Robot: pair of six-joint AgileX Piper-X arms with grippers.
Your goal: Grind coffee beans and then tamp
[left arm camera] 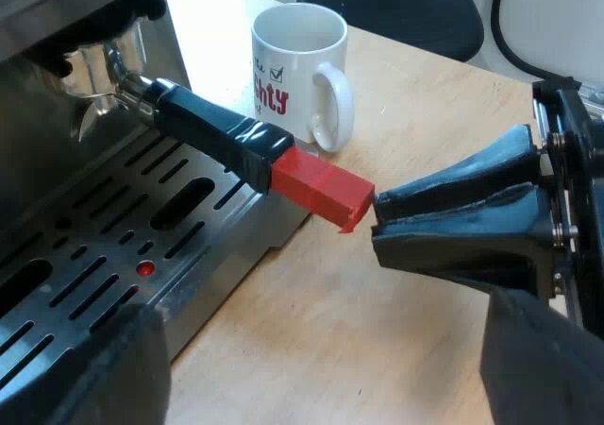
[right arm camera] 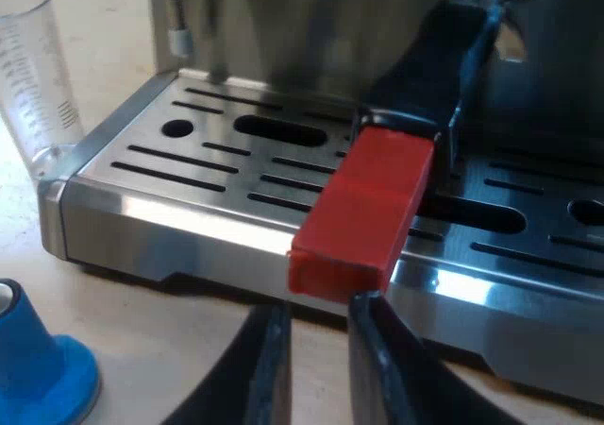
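The metal holder point(left arm camera: 94, 71) is locked into the espresso machine's front. Its dark handle point(left arm camera: 217, 132) sticks out over the drip tray point(left arm camera: 94, 255) and ends in a red block point(left arm camera: 321, 187). My right gripper point(left arm camera: 376, 219) has its tips right at the face of that red end point(right arm camera: 363, 208). My right gripper point(right arm camera: 319, 307) has only a narrow gap between its fingers, narrower than the block, and nothing in it. My left gripper point(left arm camera: 321, 354) hangs open and wide over the tray's edge and the wooden table, holding nothing.
A white mug point(left arm camera: 300, 66) with printed lettering stands on the table just beyond the handle. A clear measuring glass point(right arm camera: 33, 76) stands by the corner of the drip tray point(right arm camera: 189, 175). A blue tamper point(right arm camera: 38, 368) rests on the table near that corner.
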